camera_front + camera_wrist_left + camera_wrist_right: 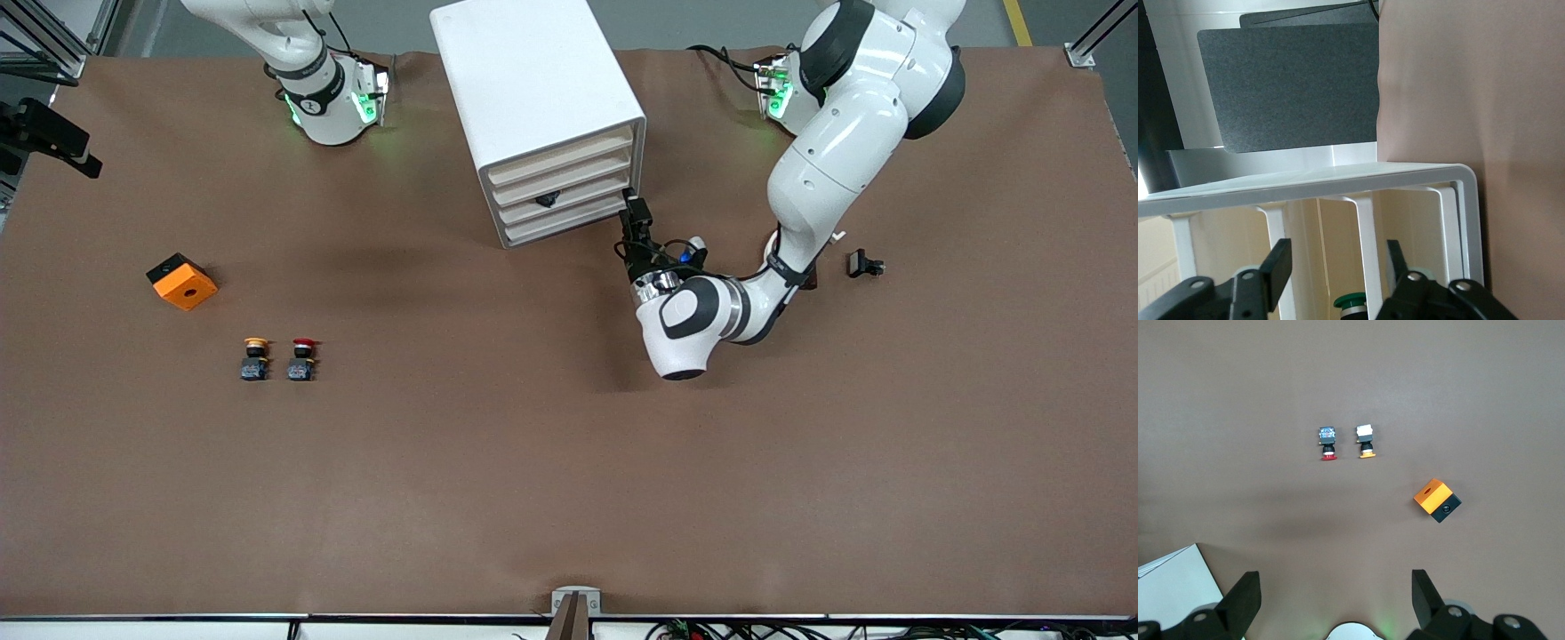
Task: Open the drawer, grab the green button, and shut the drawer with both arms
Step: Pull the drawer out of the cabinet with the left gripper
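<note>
The small push button with a green round cap (pixel 1353 302) sits inside the white boxy cabinet (pixel 542 107), its body partly hidden. The left gripper (pixel 635 213) hovers at the cabinet's drawer fronts, jaws apart. The right gripper (pixel 1335 600) waits high over the brown table (pixel 569 462), jaws apart.

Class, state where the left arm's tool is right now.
In the front view the left tool sits at the cabinet front, by the lowest drawers' end nearest the left arm's base; its wrist view shows open fingers.
</note>
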